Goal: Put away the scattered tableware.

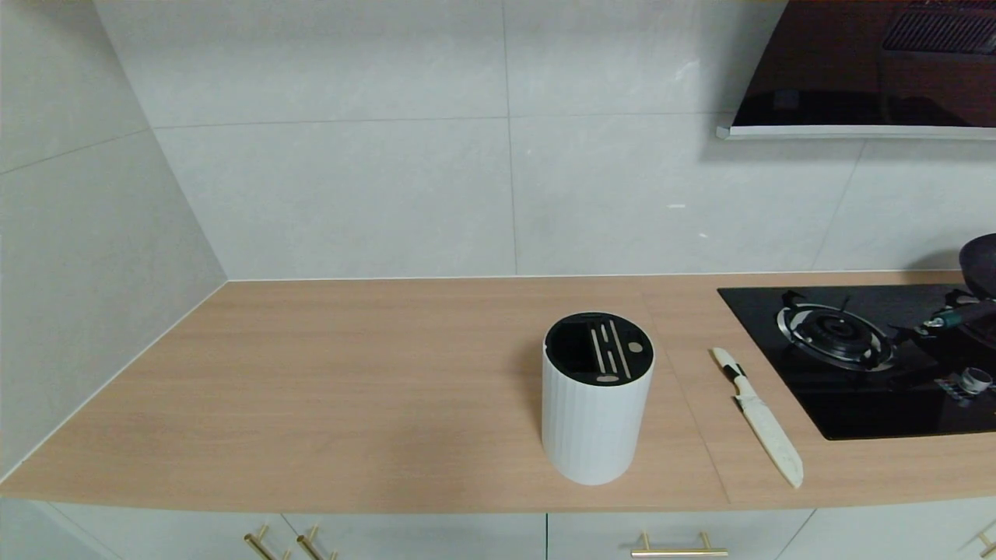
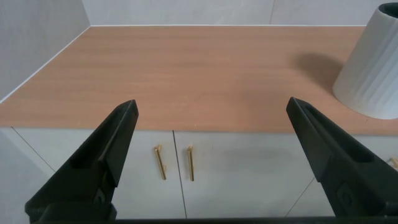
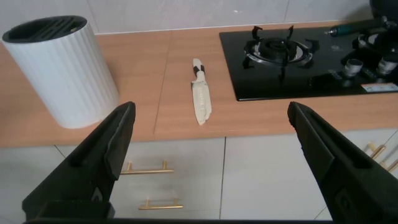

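The left gripper (image 2: pixel 211 111) is held out in front of the cabinet doors, short of the counter edge. Its two dark, wedge-shaped fingers are spread wide with nothing between them, and it is judged to be parked clear of the work.

The left half of the head view is taken up by the counter (image 1: pixel 327 373), a matte wood-grain board with a straight front edge, set against pale, smooth wall tiles.

Just right of centre the knife holder (image 1: pixel 597 424) is stood upright. It is a white cylinder with fine vertical ribs and a black top insert cut with narrow slots and one wider pocket. No slot that can be seen is filled, so it is taken to be the place where the tableware belongs.

To its right, and apart from it, the knife (image 1: pixel 756 418) is laid flat near the counter's front edge, handle toward the wall and tip toward the cabinets. The blade is pale and speckled, and the handle is cream with a black band. As it is found loose between holder and hob (image 1: pixel 856 416), it is judged to be the scattered piece.

The right gripper (image 3: pixel 210 112) is held before the cabinets, facing the knife, with its fingers likewise wide apart and empty.

At the right of the head view a metal burner ring is carried on the glossy black glass hob. A dark pan (image 1: pixel 982 264) is cut off by the frame edge.
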